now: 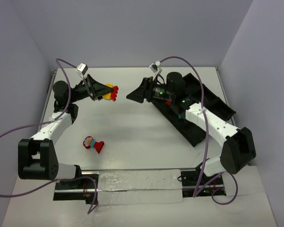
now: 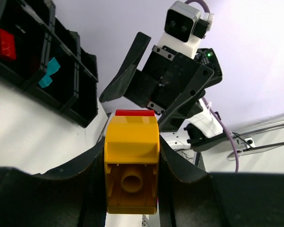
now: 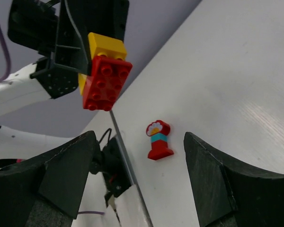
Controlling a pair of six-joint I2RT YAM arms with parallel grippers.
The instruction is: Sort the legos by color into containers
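White table (image 1: 132, 127), mostly unsorted: left gripper (image 1: 103, 91) clamping yellow-and-red clump (image 1: 111, 92) aloft, facing right gripper (image 1: 134, 96), spread and empty; red-cyan clump (image 1: 93, 144) lying loose; red brick (image 2: 4, 44), cyan brick (image 2: 48, 73) binned separately in black tray (image 1: 217, 106).

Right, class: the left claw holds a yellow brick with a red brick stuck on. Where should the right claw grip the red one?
Probably across the two free side walls of the red brick, approaching its studded face; the left claw pinches only the yellow brick behind it.
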